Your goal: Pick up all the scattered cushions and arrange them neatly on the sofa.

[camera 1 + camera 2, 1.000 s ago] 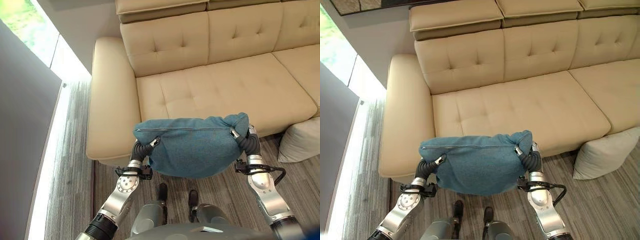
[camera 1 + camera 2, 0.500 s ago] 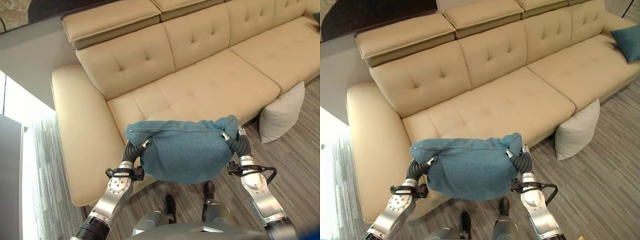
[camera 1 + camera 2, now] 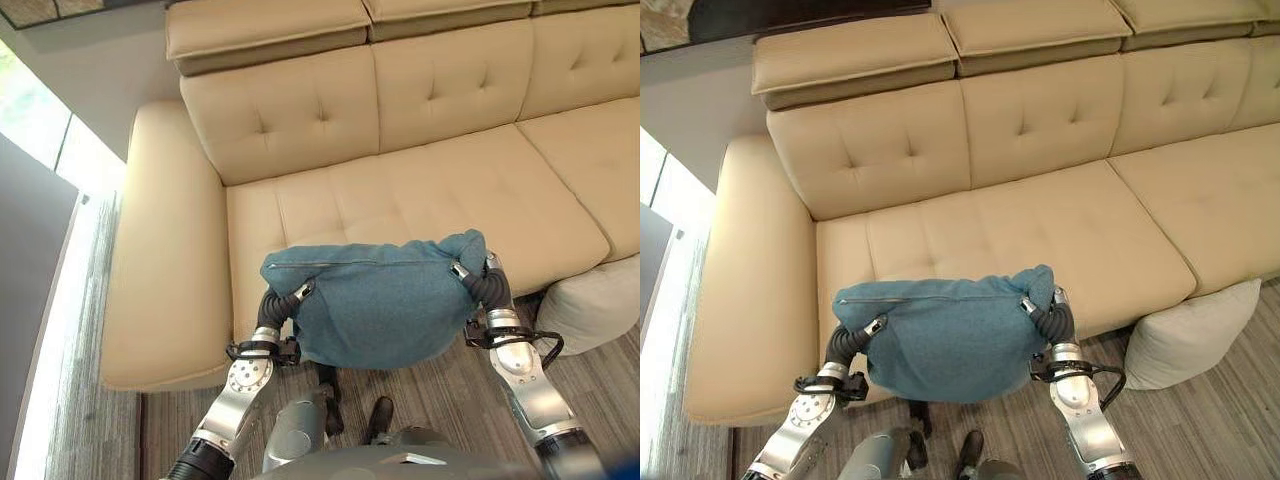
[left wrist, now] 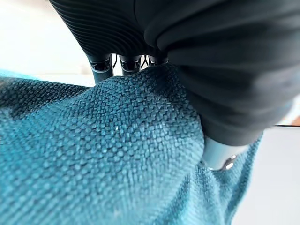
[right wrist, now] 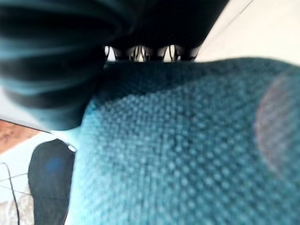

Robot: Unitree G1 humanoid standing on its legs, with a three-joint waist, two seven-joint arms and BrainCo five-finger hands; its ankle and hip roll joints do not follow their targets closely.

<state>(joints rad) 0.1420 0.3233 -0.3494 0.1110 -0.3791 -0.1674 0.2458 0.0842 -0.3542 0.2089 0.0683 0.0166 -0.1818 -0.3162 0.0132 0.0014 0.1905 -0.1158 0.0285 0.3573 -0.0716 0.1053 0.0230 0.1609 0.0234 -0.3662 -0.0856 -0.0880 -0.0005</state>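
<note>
Outside the job itself I'm just seeing room stuff. There's a pale wall [image 3: 100, 60] with a dark framed thing [image 3: 790, 15] mounted high on it. A bright window [image 3: 35, 110] sits just beside that wall, and grey plank floor [image 3: 1200, 420] runs below it.

Bright daylight from the left; right wrist view blurred.

The teal cushion [image 3: 378, 308] is coarse woven cloth, matt and nubbly (the wrist views show each thread of the weave), with a zip seam along its far edge. The cream sofa [image 3: 420, 190] looks like smooth leather with a soft sheen, tufted by buttons. The pale cushion [image 3: 1185, 335] on the right is plain matt fabric. The floor [image 3: 100, 330] is grey wood-grain plank.
</note>
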